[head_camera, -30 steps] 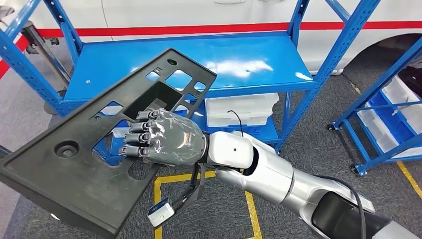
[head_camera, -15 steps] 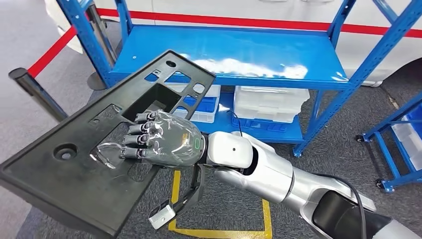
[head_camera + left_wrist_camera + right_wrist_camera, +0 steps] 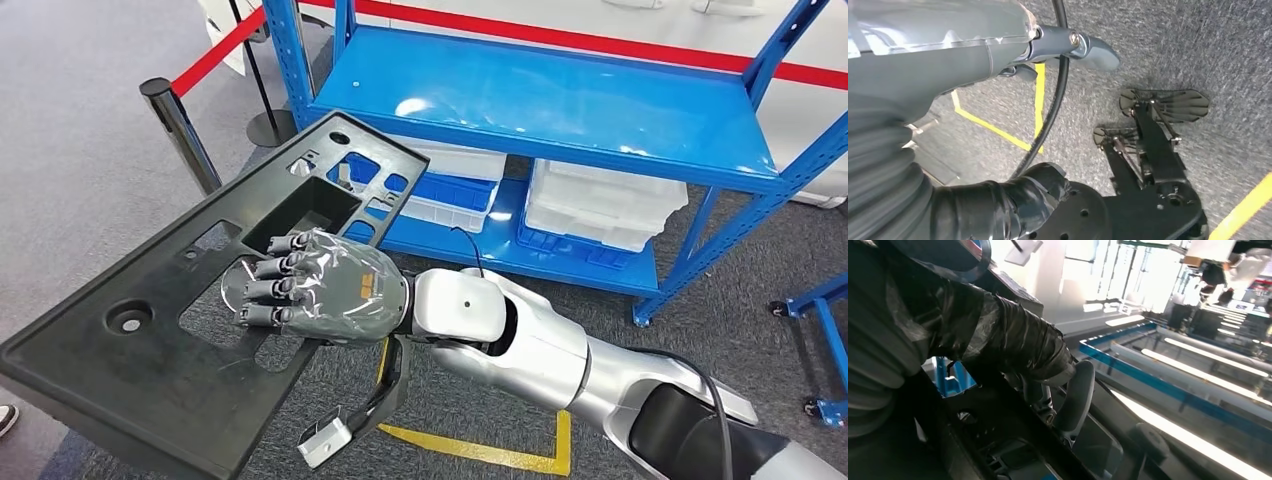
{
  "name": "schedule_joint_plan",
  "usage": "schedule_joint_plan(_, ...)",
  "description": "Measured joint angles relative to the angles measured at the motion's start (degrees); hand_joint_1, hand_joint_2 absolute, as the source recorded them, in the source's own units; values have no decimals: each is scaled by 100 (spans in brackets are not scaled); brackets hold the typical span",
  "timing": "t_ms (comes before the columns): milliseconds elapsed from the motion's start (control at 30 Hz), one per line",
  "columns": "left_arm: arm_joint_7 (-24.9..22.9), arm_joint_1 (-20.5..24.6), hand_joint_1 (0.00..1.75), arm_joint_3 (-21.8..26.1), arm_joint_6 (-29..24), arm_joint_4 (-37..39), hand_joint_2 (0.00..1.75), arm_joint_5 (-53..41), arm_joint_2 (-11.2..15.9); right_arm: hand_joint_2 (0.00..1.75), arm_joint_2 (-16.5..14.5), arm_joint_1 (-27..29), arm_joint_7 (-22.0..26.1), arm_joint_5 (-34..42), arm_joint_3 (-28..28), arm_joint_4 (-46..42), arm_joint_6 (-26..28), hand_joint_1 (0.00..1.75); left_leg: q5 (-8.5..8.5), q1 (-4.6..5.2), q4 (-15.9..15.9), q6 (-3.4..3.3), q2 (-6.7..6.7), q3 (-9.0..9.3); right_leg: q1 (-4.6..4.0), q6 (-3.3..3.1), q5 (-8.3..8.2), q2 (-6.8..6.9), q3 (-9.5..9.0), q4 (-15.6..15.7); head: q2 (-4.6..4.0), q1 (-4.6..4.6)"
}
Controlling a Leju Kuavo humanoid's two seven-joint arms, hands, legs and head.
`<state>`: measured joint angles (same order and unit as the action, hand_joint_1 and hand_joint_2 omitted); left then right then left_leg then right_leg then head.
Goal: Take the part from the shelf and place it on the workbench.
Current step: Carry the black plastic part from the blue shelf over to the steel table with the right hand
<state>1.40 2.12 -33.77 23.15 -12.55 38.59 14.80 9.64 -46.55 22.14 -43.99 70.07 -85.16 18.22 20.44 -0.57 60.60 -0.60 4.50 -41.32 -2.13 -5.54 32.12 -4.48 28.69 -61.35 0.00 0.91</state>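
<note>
The part is a large flat black plastic panel with several cut-outs, held tilted in the air at the left of the head view. My right hand grips it at its near edge, fingers curled over the top face beside a rectangular recess. In the right wrist view the thumb presses against the dark panel. The blue shelf stands behind the part, its upper board bare. My left hand hangs over the grey floor with nothing in it, thumb held away from the fingers.
Clear plastic bins sit on the shelf's lower board. A metal stanchion with a red belt stands at the left. Yellow tape marks the grey carpet. Another blue rack is at the right edge.
The camera has turned left: the shelf slid right in the picture and the stanchion came into view. My right hand keeps the same grip on the part.
</note>
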Motion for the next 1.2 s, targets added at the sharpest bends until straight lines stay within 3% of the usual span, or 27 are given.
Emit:
schedule_joint_plan(67, 6, -15, 0, -1, 2, -1, 175, 19, 34, 175, 0, -19, -7, 8, 7, -8, 1, 175, -190, -27, -151, 67, 133, -3, -13, 11, -104, 51, -20, 201, 0, 10)
schedule_joint_plan(100, 19, -33, 0, -1, 15, -2, 175, 25, 40, 175, -1, -27, -8, 8, 11, -8, 1, 175, -226, -18, -213, 93, 138, -17, 3, 25, -213, 127, -4, 293, 0, 12)
schedule_joint_plan(133, 32, -51, 0, -2, 29, -2, 175, 25, 51, 175, -1, -32, -8, 8, 14, -9, 1, 175, -149, 0, -208, 111, 76, -48, 25, 30, -324, 203, 19, 397, 0, 13)
schedule_joint_plan(167, 42, -63, 0, -3, 32, -3, 175, 25, 64, 175, -1, -36, -7, 8, 16, -10, 3, 175, 53, 17, -99, 131, -37, -95, 56, 44, -438, 285, 60, 486, 0, 14)
schedule_joint_plan(200, 48, -62, 0, -3, 17, -3, 175, 28, 72, 175, -2, -40, -9, 7, 18, -9, 4, 175, 361, 6, 143, 148, -191, -157, 73, 66, -533, 362, 111, 532, 0, 11)
schedule_joint_plan(267, 44, -49, 0, -4, -18, -3, 175, 35, 85, 175, -7, -42, -16, 5, 19, -9, 4, 175, 870, -43, 852, 227, -368, -269, 86, 97, -661, 510, 292, 514, 0, 11)
schedule_joint_plan(300, 44, -44, 0, -4, -22, -3, 175, 38, 86, 175, -11, -40, -19, 4, 20, -8, 3, 175, 925, -77, 1168, 275, -400, -285, 94, 127, -710, 591, 400, 475, 0, 10)
schedule_joint_plan(333, 46, -39, 0, -4, -7, -3, 175, 38, 86, 175, -14, -39, -19, 3, 20, -8, 1, 175, 845, -113, 1360, 325, -420, -239, 106, 157, -754, 672, 518, 423, 0, 10)
schedule_joint_plan(400, 51, -39, 0, -5, 21, -4, 175, 42, 86, 175, -15, -42, -19, 3, 20, -8, -1, 175, 550, -186, 1183, 423, -496, 138, 134, 227, -821, 826, 758, 280, 0, 10)
schedule_joint_plan(433, 52, -32, 0, -6, 24, -5, 175, 48, 87, 175, -19, -45, -19, 3, 20, -9, -1, 175, 558, -195, 839, 468, -588, 450, 141, 260, -842, 893, 868, 200, 0, 8)
schedule_joint_plan(500, 46, -12, 0, -7, 4, -7, 175, 72, 104, 175, -31, -55, -26, 2, 21, -10, -4, 175, 772, -152, 153, 415, -722, 927, 142, 323, -884, 1015, 1005, 67, 0, 21)
schedule_joint_plan(533, 42, -4, 0, -7, -2, -8, 175, 81, 116, 175, -39, -58, -29, 2, 21, -10, -5, 175, 864, -108, -30, 353, -730, 1012, 145, 355, -920, 1071, 1036, 47, 0, 25)
schedule_joint_plan(567, 38, -7, 0, -7, -1, -8, 175, 87, 130, 175, -44, -58, -33, -1, 24, -9, -8, 175, 848, -83, -94, 258, -686, 996, 155, 394, -964, 1127, 1047, 41, 0, 31)
schedule_joint_plan(633, 37, -25, 0, -7, 15, -8, 175, 90, 145, 175, -49, -50, -34, -16, 37, -1, -13, 175, 721, -75, -129, 125, -610, 908, 199, 476, -904, 1054, 1092, 1, 0, 29)
schedule_joint_plan(667, 39, -33, 0, -7, 22, -7, 175, 90, 153, 175, -46, -48, -35, -26, 44, 5, -14, 175, 645, -81, -154, 61, -581, 849, 218, 509, -718, 917, 1139, -125, 0, 31)
schedule_joint_plan(733, 47, -32, 0, -8, 31, -6, 175, 93, 161, 175, -31, -42, -36, -43, 54, 19, -13, 175, 490, -80, -169, -13, -508, 684, 239, 539, -116, 592, 1277, -687, 0, 32)
schedule_joint_plan(767, 50, -26, 0, -9, 31, -7, 175, 94, 163, 175, -24, -37, -36, -48, 55, 26, -13, 175, 417, -75, -167, -29, -459, 588, 237, 536, 130, 508, 1334, -1045, 0, 32)
schedule_joint_plan(800, 51, -20, 0, -9, 31, -7, 175, 97, 163, 175, -19, -31, -36, -52, 57, 32, -14, 175, 343, -69, -165, -31, -397, 492, 234, 527, 249, 468, 1347, -1341, 0, 32)
schedule_joint_plan(833, 51, -18, 0, -9, 34, -7, 175, 99, 163, 175, -17, -25, -37, -56, 61, 38, -15, 175, 270, -64, -162, -27, -335, 397, 232, 512, 222, 452, 1288, -1492, 0, 32)
schedule_joint_plan(867, 52, -22, 0, -9, 38, -7, 175, 102, 163, 175, -17, -21, -36, -60, 64, 41, -16, 175, 202, -63, -160, -18, -274, 312, 231, 494, 82, 439, 1140, -1450, 0, 31)
schedule_joint_plan(933, 61, -35, 0, -9, 49, -7, 175, 103, 164, 175, -14, -21, -35, -69, 68, 44, -15, 175, 75, -67, -157, 17, -153, 162, 240, 451, -174, 302, 611, -841, 0, 31)
schedule_joint_plan(1000, 64, -40, 0, -9, 46, -7, 175, 111, 170, 175, -9, -18, -34, -73, 69, 44, -11, 175, -64, -70, -177, 73, -36, 72, 250, 435, -131, 86, 110, -63, 0, 30)
schedule_joint_plan(1033, 61, -42, 0, -9, 40, -7, 175, 119, 175, 175, -8, -16, -34, -73, 71, 46, -10, 175, -143, -78, -213, 105, 24, 52, 245, 434, -88, 27, -4, 150, 0, 31)
schedule_joint_plan(1100, 49, -55, 0, -9, 20, -4, 175, 135, 187, 175, -20, -15, -36, -73, 74, 54, -12, 175, -293, -91, -313, 170, 149, 27, 244, 424, -168, 122, 6, 234, 0, 32)
schedule_joint_plan(1133, 44, -61, 0, -10, 15, -3, 175, 140, 187, 175, -33, -20, -37, -73, 75, 57, -15, 175, -268, -82, -310, 198, 123, -9, 252, 396, -226, 204, 38, 270, 0, 28)
schedule_joint_plan(1167, 40, -63, 0, -10, 14, -2, 175, 145, 186, 175, -48, -27, -38, -73, 76, 60, -19, 175, -129, -68, -213, 217, 31, -67, 257, 358, -283, 289, 78, 306, 0, 26)
schedule_joint_plan(1200, 35, -62, 0, -11, 14, -1, 175, 148, 185, 175, -58, -33, -42, -73, 77, 62, -25, 175, 126, -59, 6, 227, -113, -143, 258, 317, -345, 374, 134, 334, 0, 23)
